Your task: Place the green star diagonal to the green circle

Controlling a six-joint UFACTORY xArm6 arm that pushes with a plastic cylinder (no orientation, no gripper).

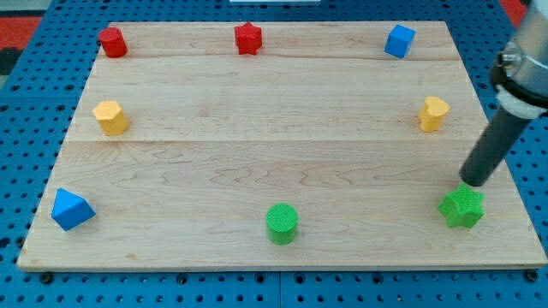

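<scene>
Pale wood-grain surface (pixel 257 137), no jaws on this arm, just a dark rod. My tip (pixel 473 183) touches the top edge of the green star (pixel 461 208), near the view's bottom-right corner. Green circle (pixel 282 222), a short cylinder, sits bottom centre, well apart to its left.

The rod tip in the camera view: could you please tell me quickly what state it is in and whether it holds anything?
My tip: a plain rod with no jaws, holding nothing; it sits at the upper edge of the green star, seemingly touching it.
</scene>
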